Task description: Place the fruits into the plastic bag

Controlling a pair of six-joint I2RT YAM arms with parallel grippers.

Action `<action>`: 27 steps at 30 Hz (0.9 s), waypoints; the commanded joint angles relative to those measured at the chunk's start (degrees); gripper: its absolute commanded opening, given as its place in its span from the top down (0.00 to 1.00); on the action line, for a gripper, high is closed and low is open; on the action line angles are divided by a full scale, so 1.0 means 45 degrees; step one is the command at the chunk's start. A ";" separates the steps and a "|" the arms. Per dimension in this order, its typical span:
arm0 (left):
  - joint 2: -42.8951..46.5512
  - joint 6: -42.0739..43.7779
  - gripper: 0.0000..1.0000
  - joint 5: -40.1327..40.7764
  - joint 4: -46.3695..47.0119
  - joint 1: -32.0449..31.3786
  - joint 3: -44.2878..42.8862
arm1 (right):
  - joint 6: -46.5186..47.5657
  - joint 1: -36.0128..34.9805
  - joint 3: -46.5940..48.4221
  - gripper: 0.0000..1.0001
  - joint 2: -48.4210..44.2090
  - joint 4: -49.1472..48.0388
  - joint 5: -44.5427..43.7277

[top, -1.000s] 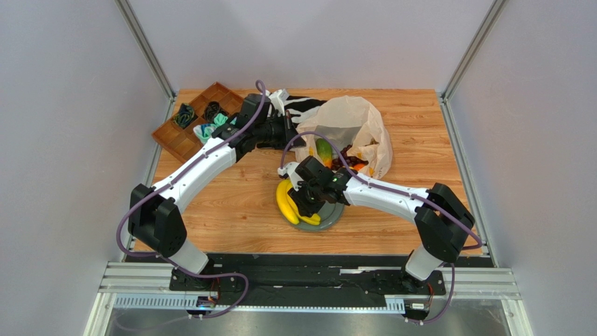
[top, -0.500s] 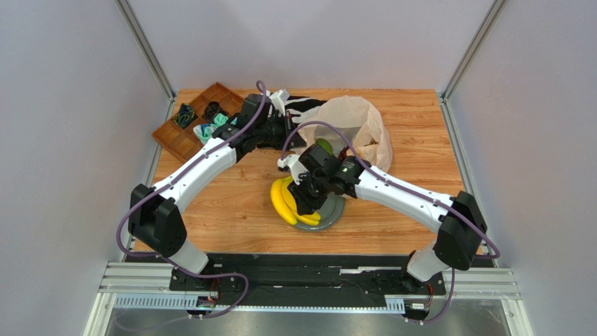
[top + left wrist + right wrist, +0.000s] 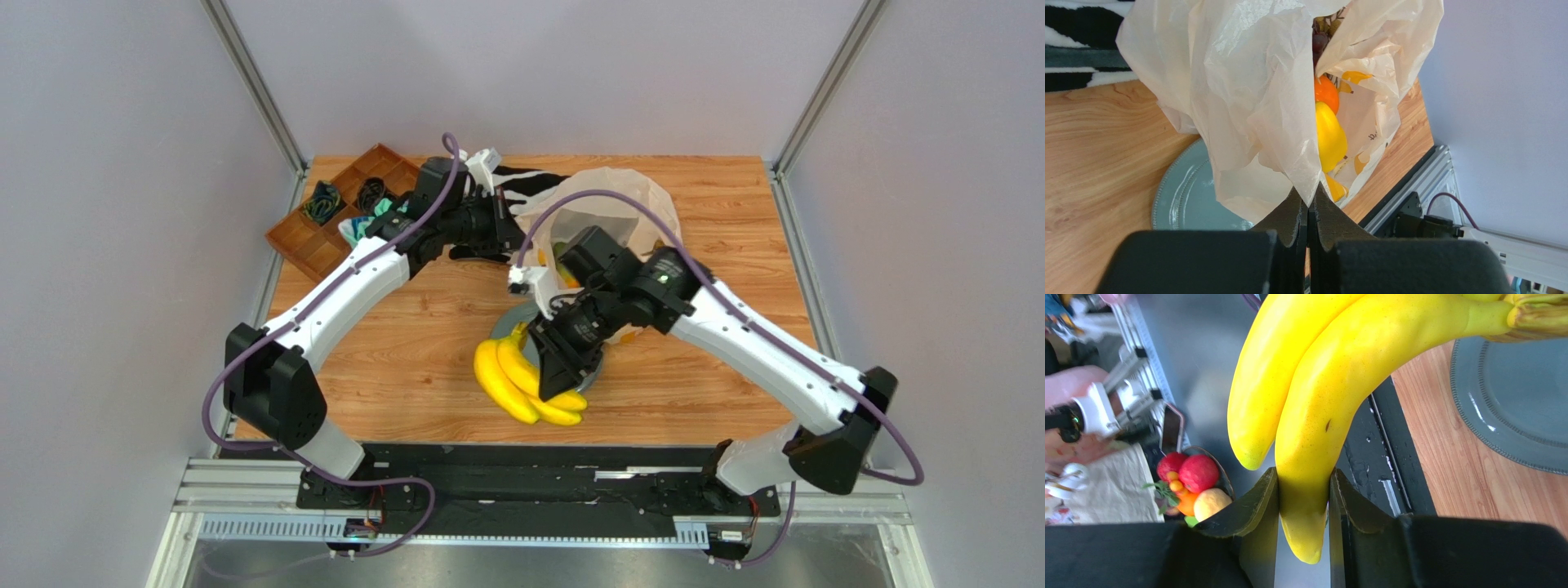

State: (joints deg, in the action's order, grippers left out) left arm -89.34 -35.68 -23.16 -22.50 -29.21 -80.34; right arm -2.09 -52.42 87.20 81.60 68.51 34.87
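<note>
dangling beside the grey plate (image 3: 1517, 410), the banana bunch (image 3: 521, 382) hangs clamped by one banana's tip in the right gripper (image 3: 1303, 499); left gripper (image 3: 1309, 211) pinches the plastic bag (image 3: 1247, 92) rim, mouth narrow; risk: the heavy bunch swings, slips, or snags that rim.

In the top view, bare light wooden table (image 3: 736, 245) lies open at right, beside the crinkly translucent whitish plastic bag (image 3: 626, 202), and at lower left, between the white left arm (image 3: 356, 288) and the round grey plate (image 3: 591, 370). A brown wooden compartment tray (image 3: 329, 221) fills the upper left corner. The white right arm (image 3: 748, 343), with a bunch of yellow bananas (image 3: 521, 386), crosses before the bag's mouth. In the left wrist view that mouth is a narrow gap, partly filled by a round orange (image 3: 1326, 93) and a yellow fruit (image 3: 1330, 138).
</note>
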 commanded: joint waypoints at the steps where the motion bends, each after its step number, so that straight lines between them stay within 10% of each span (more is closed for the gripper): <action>1: 0.0419 0.0312 1.00 -0.0147 0.0000 0.0319 -0.0449 | -0.1526 0.1681 0.1501 1.00 -0.2483 -0.0222 0.1000; 7: 0.0498 0.0195 1.00 -0.0498 0.0176 0.0320 -0.0234 | -0.3187 0.5417 0.1618 1.00 -0.3409 -0.3113 0.1431; 27: 0.1064 0.0468 1.00 -0.0478 0.0157 0.0320 0.0235 | -0.4573 0.7859 0.3689 1.00 0.2450 -0.1220 -0.0444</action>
State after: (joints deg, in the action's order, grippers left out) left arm -86.78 -34.98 -24.58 -22.57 -27.88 -79.94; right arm -18.90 -19.53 103.22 92.01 64.77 32.53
